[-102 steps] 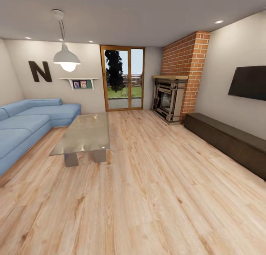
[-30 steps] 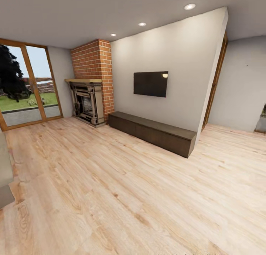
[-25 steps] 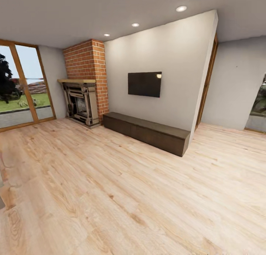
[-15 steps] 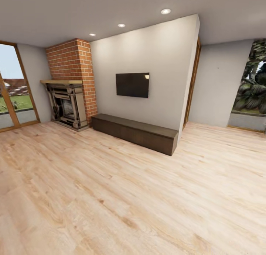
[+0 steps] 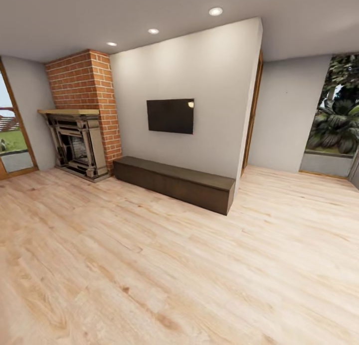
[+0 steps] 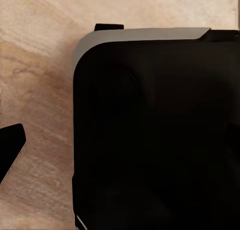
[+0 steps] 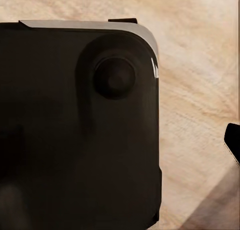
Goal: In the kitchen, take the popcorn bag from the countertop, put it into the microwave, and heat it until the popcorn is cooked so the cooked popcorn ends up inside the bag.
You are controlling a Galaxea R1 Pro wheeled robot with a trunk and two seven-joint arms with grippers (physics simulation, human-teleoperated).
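The microwave, the countertop, the popcorn bag and the popcorn are out of view; I am in a living room. In the left wrist view one dark fingertip (image 6: 10,152) pokes in over the wood floor beside my black base (image 6: 160,135). The right wrist view has another dark fingertip (image 7: 233,140) at its edge, next to the same black base (image 7: 75,135). Neither view shows both fingers, so I cannot tell how the jaws stand. Nothing is seen held.
A low dark cabinet (image 5: 174,182) runs along the wall under a black TV (image 5: 170,116). A brick fireplace (image 5: 77,143) stands to its left. A wood-framed doorway (image 5: 252,115) opens past the wall's end, with a window onto plants (image 5: 339,115) beyond. Light wood floor (image 5: 174,275) stretches ahead.
My view has swung to the right: the blue sofa and glass table have slid out at the left, the garden door partly so, and the TV wall, doorway and plant window have come in.
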